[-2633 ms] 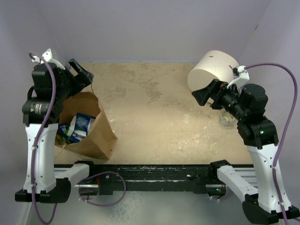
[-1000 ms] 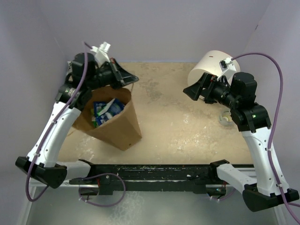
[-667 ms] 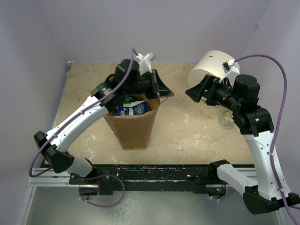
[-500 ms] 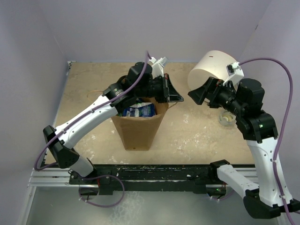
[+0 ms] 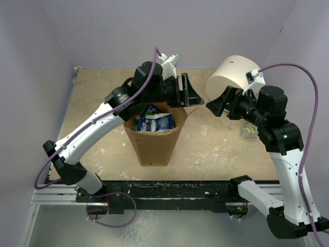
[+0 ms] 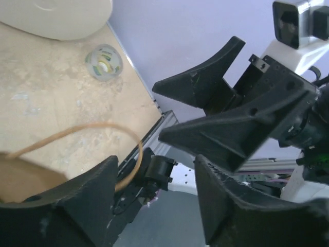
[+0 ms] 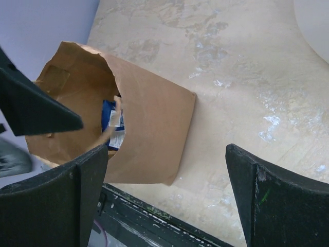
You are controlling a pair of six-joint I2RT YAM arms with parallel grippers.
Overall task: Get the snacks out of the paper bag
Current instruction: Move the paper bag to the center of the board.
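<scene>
The brown paper bag stands upright in the middle of the table, mouth open. Blue-and-white and green snacks show inside it. My left gripper is open just above the bag's far right rim. In the left wrist view the tan loop handle arcs past one of the left gripper's fingers. My right gripper is open and empty, in the air right of the bag. The right wrist view shows the bag and a blue packet beyond the right gripper.
A big white cylinder lies at the back right, just behind my right gripper. A small clear roll sits on the table at the right. The two grippers are close together above the bag's right side.
My left arm has swung from the far left to the middle, and the bag has come with it and now stands upright. My right arm has barely moved.
</scene>
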